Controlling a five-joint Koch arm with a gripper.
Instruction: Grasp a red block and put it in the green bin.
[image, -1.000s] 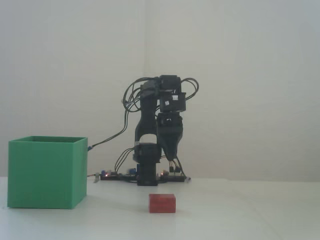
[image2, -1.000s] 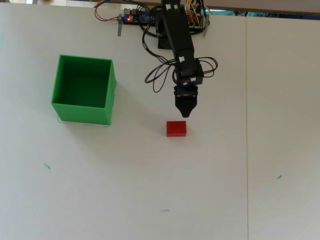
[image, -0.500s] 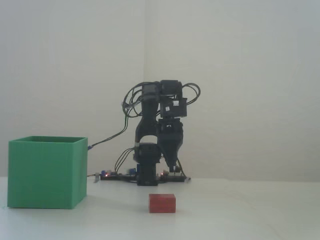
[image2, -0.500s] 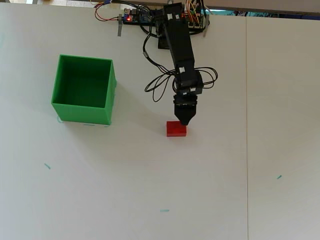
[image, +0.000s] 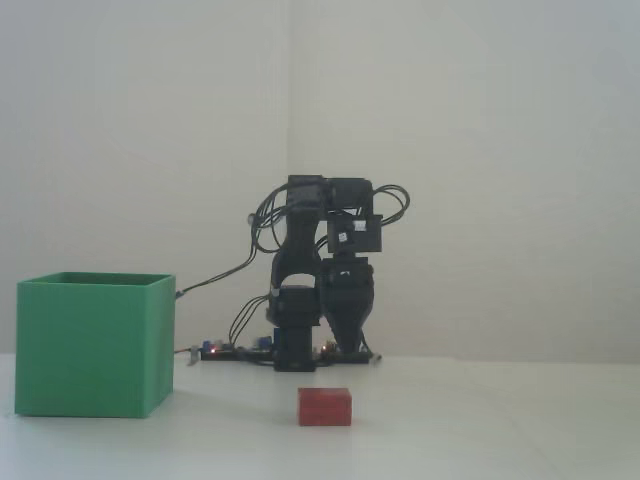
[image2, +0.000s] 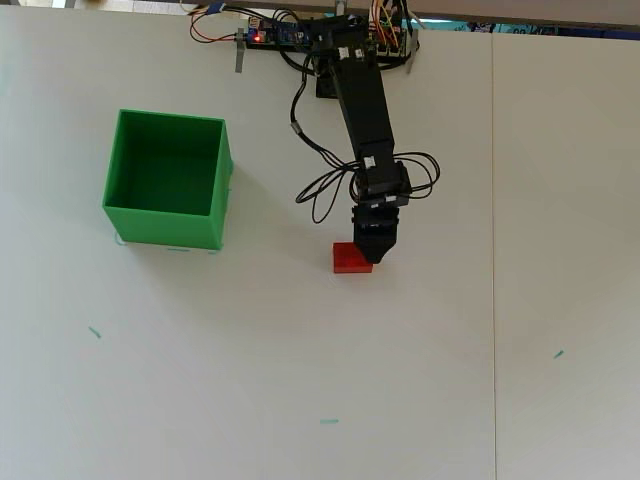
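Red block (image2: 348, 262) flat, long axis left-right in overhead view, fingers (image2: 375, 256) state unclear

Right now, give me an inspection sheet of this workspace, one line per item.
Surface: white table, a seam running down its right side in the overhead view, a few small teal marks.
Job's things: red block on the table, outside the bin; green bin upright, nothing seen inside.
Clutter: nothing seen.
Gripper: gripper points down over the block's right part in the overhead view; open or shut cannot be told.
Cables: black cable loops hang beside the arm; coloured wires at the circuit board by the base.
Surroundings: plain pale wall.
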